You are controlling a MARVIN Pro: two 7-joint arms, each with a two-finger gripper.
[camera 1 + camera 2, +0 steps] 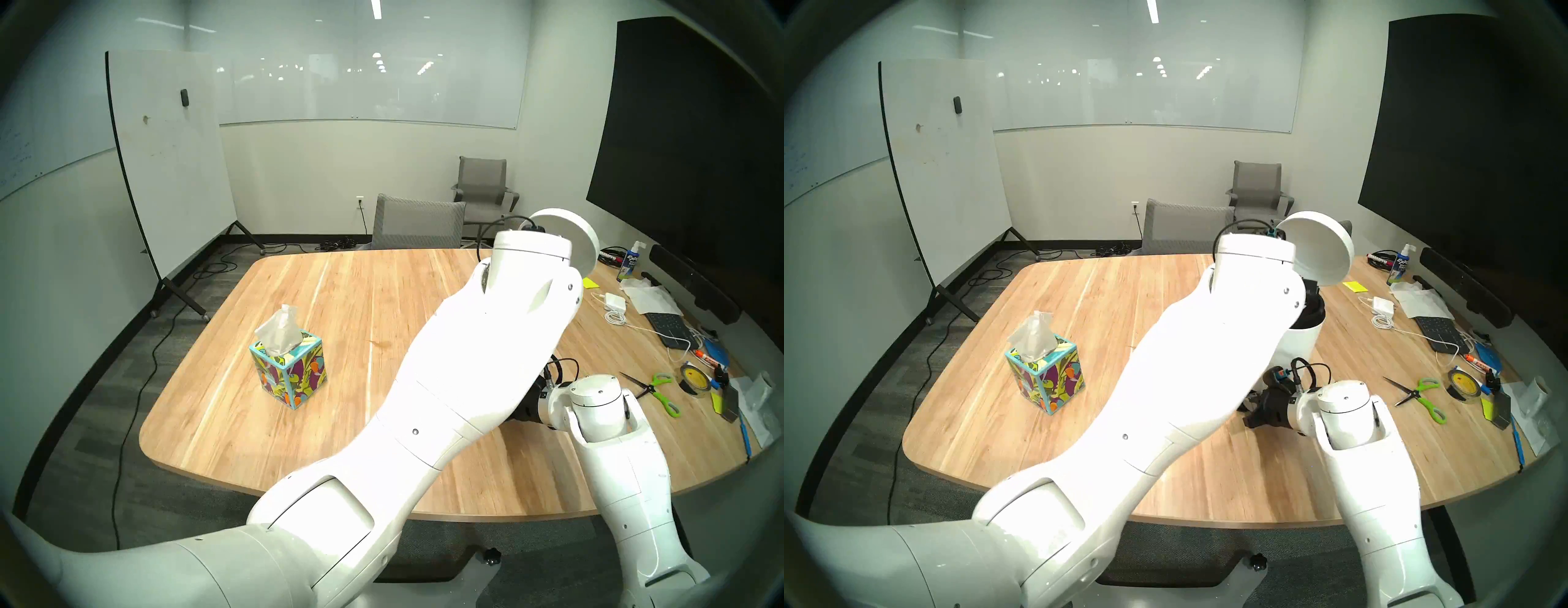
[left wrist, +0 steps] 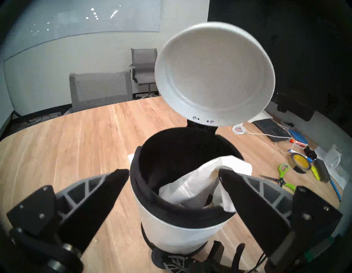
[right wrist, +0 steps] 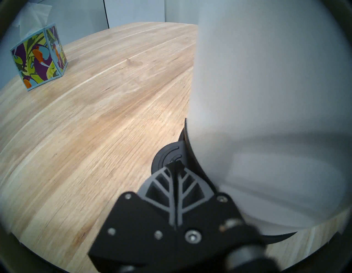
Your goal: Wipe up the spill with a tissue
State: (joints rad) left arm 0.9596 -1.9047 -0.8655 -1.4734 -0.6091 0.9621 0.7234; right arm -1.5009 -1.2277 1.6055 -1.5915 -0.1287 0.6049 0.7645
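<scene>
1. We see our left tool [image 2: 173, 172] above a small white bin [image 2: 177, 225] on the wooden bench [image 2: 76, 144]. Its fingers [image 2: 106, 192] stand wide apart and hold nothing.
2. The bin lid [image 2: 215, 76] stands up, open, behind the black mouth of the bin.
3. The tissue [image 2: 192, 183], white and crumpled, lies inside the bin. One part of it hangs over the near rim, just beside our right-hand finger in the left wrist view; we cannot tell if it touches the finger.
4. Our right tool [image 3: 176, 164] is low on the bench at the foot of the bin. Its fingers are pressed together, and the tips rest on the black round pedal [image 3: 167, 156] of the bin.
5. The tissue box [image 1: 290, 367] stands on the left part of the bench, well apart from the bin, with one sheet standing up from its top.
6. On the wood between the box and the bin we see only a faint mark [image 3: 134, 62]; no dark spill shows.
</scene>
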